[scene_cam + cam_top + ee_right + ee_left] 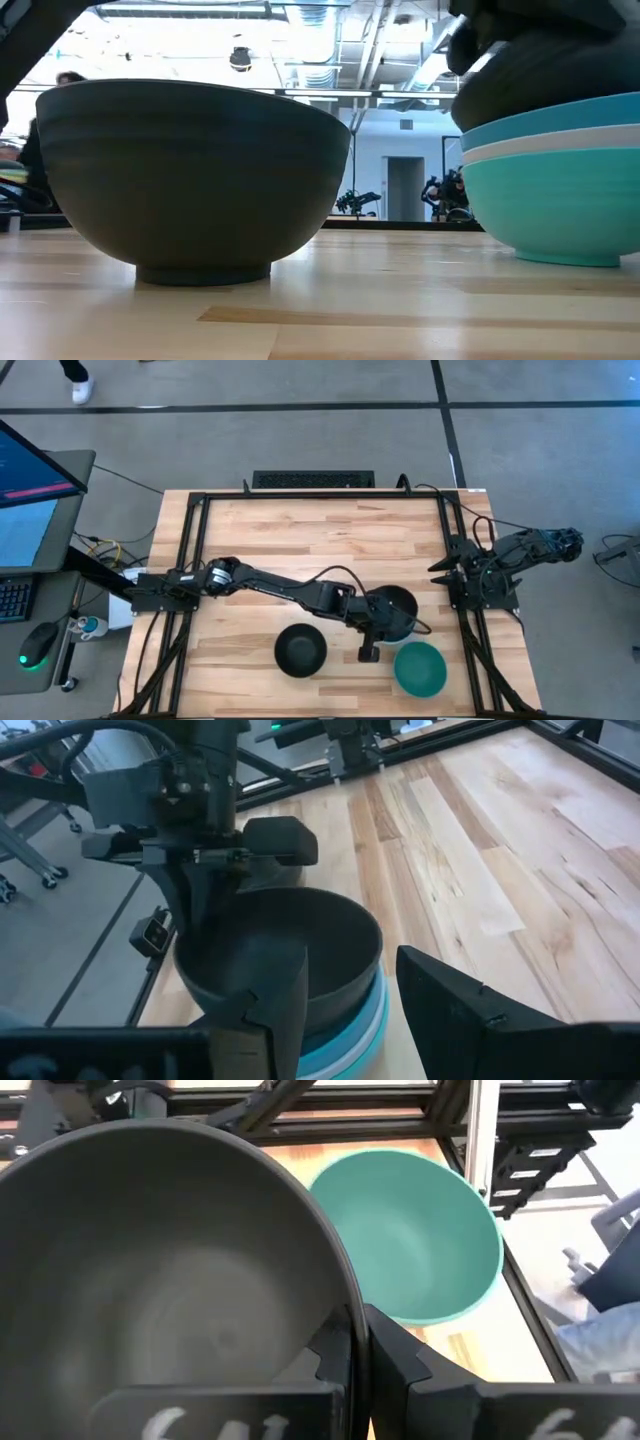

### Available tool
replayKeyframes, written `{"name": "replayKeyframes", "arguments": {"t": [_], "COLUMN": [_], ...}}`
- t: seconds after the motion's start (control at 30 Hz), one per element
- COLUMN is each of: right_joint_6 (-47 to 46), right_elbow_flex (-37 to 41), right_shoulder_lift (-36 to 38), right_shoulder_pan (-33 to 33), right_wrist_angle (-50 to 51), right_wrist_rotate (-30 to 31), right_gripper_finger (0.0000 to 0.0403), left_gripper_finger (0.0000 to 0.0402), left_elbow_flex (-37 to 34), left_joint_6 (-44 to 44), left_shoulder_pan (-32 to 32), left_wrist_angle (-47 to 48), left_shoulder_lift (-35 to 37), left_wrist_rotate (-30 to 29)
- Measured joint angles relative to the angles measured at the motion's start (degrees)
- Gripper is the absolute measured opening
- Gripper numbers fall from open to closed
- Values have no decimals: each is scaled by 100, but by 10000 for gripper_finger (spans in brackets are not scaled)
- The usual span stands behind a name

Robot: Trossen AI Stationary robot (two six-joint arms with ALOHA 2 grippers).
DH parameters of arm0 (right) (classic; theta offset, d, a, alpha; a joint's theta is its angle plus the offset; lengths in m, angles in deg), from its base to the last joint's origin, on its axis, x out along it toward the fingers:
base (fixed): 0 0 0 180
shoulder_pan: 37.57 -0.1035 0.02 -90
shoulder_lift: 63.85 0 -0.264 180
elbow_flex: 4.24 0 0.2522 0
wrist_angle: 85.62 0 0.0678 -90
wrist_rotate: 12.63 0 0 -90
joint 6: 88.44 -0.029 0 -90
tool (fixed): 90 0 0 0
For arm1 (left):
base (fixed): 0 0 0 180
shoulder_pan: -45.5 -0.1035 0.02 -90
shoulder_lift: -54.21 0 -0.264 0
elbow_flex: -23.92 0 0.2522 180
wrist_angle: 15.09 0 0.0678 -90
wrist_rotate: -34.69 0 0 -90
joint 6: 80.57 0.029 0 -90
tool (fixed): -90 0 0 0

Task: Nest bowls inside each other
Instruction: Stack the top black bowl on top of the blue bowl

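Observation:
My left gripper reaches over the table's near middle and is shut on a black bowl. That bowl sits on top of a stack with light blue and white rims. A teal green bowl stands alone on its base near the near right corner, with nothing in it. A second black bowl rests on its foot to the left of it. My right gripper waits open at the table's right edge, facing the stack. My left gripper pinches the black bowl's rim, one finger inside the bowl and one outside. The fingers come from above, slanted, at the rim's near side. The bowl sits upright, its underside in the top light blue bowl.
A black metal frame borders the table's left, far and right sides. The far half of the wooden top is bare. A keyboard lies beyond the far edge. A monitor and desk stand to the left.

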Motion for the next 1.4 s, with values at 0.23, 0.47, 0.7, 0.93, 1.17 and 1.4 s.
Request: {"name": "replayKeyframes", "arguments": {"t": [0.23, 0.47, 0.7, 0.93, 1.17, 1.4], "right_joint_6": [-2, -2, -4, -104, -105, -105], "right_elbow_flex": [0, 0, 0, 0, 0, 0], "right_shoulder_lift": [3, 0, 2, 2, 2, 2], "right_shoulder_pan": [0, 0, 0, 0, 0, 0], "right_wrist_angle": [-1, -1, -1, -1, 1, 1], "right_wrist_rotate": [1, 0, 0, -1, -1, -1], "right_gripper_finger": [177, 177, 177, 177, 177, 177], "left_gripper_finger": [0, 0, 0, 0, 0, 0], "left_elbow_flex": [-32, -36, -30, -34, -54, -61], "left_joint_6": [-210, -332, -156, -33, 157, 372], "left_shoulder_pan": [19, 8, -22, -46, -131, -254], "left_wrist_angle": [-57, 49, 611, 884, 1621, 2116], "left_shoulder_lift": [-240, -296, -294, -266, -70, 29], "left_wrist_rotate": [186, 143, 28, -56, -292, -420]}}
